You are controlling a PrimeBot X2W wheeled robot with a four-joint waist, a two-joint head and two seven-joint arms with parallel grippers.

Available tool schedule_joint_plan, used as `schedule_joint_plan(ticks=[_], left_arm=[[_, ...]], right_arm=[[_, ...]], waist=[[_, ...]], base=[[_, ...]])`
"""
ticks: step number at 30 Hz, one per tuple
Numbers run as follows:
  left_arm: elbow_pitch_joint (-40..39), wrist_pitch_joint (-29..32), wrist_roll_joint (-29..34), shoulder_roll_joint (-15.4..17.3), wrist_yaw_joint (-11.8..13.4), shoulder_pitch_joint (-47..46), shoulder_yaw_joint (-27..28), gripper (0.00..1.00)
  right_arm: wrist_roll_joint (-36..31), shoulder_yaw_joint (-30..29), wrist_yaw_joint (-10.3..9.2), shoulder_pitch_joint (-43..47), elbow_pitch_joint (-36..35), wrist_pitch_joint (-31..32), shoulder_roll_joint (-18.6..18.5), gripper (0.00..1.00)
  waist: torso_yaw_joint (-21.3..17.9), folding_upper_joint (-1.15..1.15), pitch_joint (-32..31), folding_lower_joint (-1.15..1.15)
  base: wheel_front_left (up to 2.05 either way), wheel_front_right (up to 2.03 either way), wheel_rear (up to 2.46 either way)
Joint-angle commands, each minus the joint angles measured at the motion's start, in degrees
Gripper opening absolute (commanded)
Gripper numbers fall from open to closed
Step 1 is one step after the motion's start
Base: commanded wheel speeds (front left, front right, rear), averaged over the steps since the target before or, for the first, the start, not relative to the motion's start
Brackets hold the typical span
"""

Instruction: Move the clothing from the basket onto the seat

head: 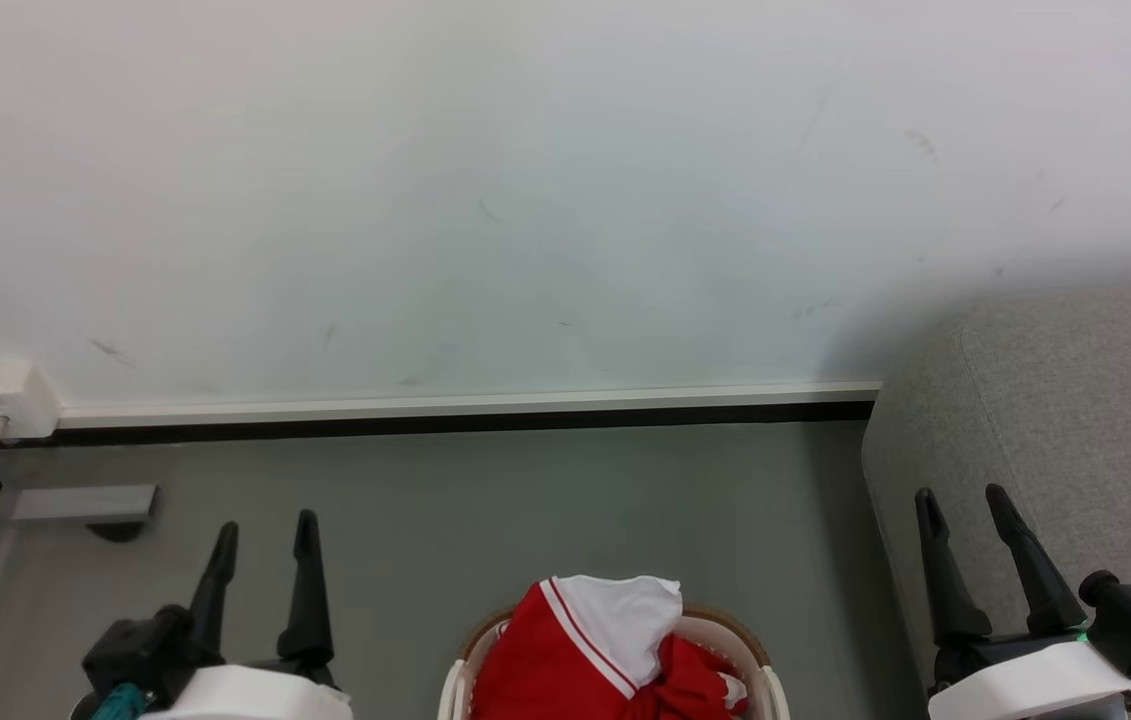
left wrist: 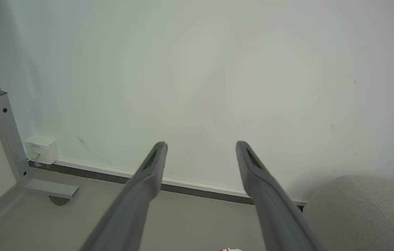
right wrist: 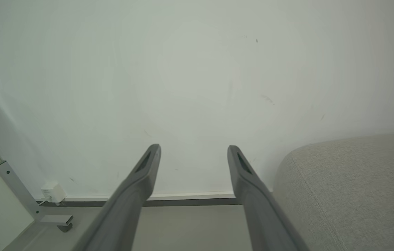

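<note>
Two grippers, both empty. Left gripper (head: 267,522) sits at the lower left of the head view, above the floor (head: 525,500); jaws apart, nothing between them. Right gripper (head: 961,493) sits at the lower right, in front of the rounded end of the seat (head: 1075,400); jaws apart, nothing between them.

Clothing (head: 565,660): red fabric with a white panel edged by thin red stripes, heaped in the basket (head: 770,690) and rising above its tan-brown rim. The white panel lies on top of the heap, toward the far side. All the visible clothing is in the basket.

Basket: on the floor at bottom centre of the head view, between the two grippers and cut off by the bottom edge. Neither gripper touches it.

Seat: light grey woven fabric, to the right of the basket, with a strip of floor between them. Its far end stands near the wall (head: 525,200).

Left wrist view: fingers (left wrist: 148,174) spread and pointing toward the wall, a corner of the seat at lower right, a sliver of red and white at the bottom edge.

Right wrist view: fingers (right wrist: 141,177) spread the same way, the seat just beside them on the right.

Other: white baseboard (head: 465,405) along the wall; small white socket box (head: 0,395) at far left, beside a grey metal foot (head: 80,503).
</note>
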Motion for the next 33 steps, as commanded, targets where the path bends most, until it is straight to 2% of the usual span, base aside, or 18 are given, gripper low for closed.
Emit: schedule_joint_plan(ticks=[1, 24, 33], left_arm=[[-0.4, -0.5, 1.7, 0.5, 0.3, 0.3, -0.1, 1.00], [-0.9, -2.8, 10.3, 0.5, 1.0, 0.7, -0.6, 1.00], [-0.6, -3.1, 10.8, 0.5, 1.1, 0.4, -0.5, 1.00]], right_arm=[[-1.1, 0.2, -0.11, -0.9, 0.1, -0.5, -0.6, 1.00], [-8.3, 1.6, -0.13, -1.3, 0.7, -2.8, -0.6, 1.00], [-9.1, 1.8, -0.14, -1.3, 0.9, -3.2, -0.4, 1.00]], waist=[[0.0, 0.00, 0.0, 0.00], [-0.7, 0.00, -0.4, 0.00], [-0.6, 0.00, -0.3, 0.00]], base=[[0.00, 0.00, 0.00], [0.00, 0.00, 0.00], [0.00, 0.00, 0.00]])
